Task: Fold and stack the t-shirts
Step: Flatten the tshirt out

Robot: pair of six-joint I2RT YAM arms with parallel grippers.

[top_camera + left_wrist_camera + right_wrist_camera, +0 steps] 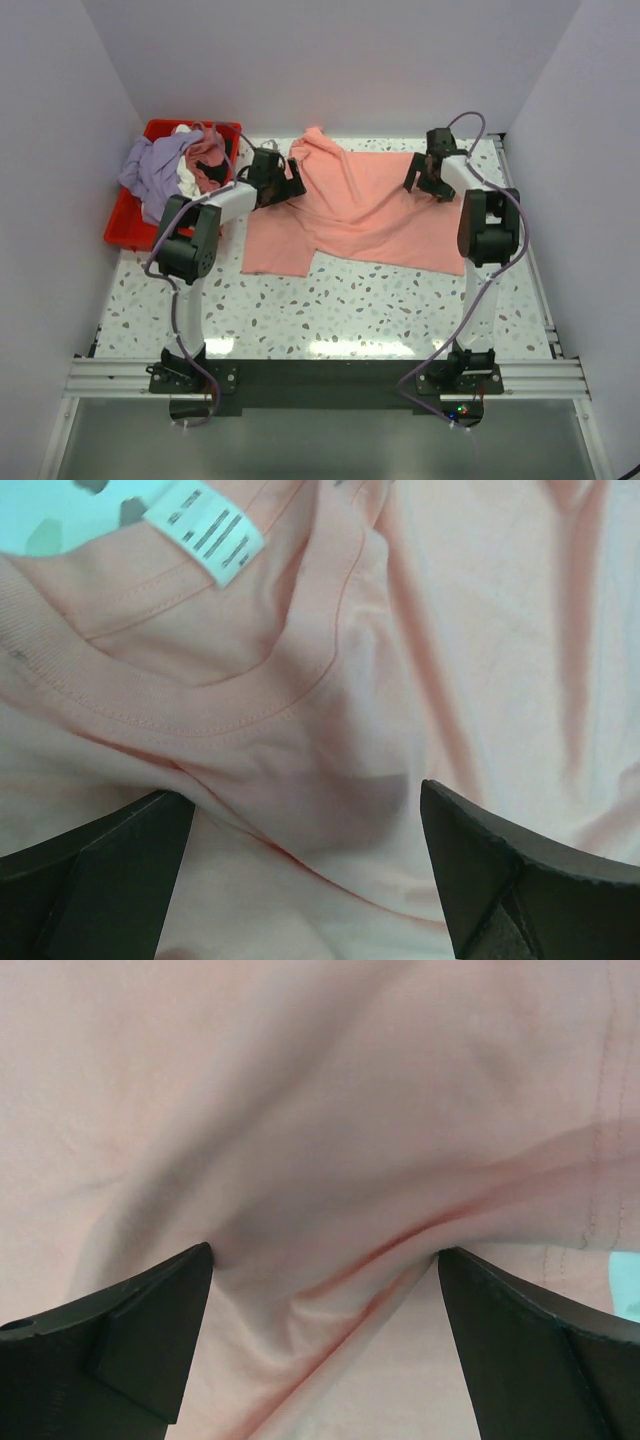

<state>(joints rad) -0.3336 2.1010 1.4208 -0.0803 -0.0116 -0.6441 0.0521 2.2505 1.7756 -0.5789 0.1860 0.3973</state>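
Observation:
A salmon-pink t-shirt (365, 205) lies spread on the speckled table, creased. My left gripper (292, 180) is open at the shirt's left edge; in the left wrist view its jaws straddle the cloth just below the collar (200, 695) and white label (205, 530). My right gripper (424, 180) is open over the shirt's right part; in the right wrist view its fingers (150, 1330) press down on either side of a raised fold (330, 1290). Lavender (150, 170), white (190, 182) and dusty rose (207, 150) tees lie heaped in the red bin.
The red plastic bin (122, 225) stands at the table's far left, with the lavender tee hanging over its rim. White walls close in the table on the left, back and right. The arm bases sit on a rail at the near edge.

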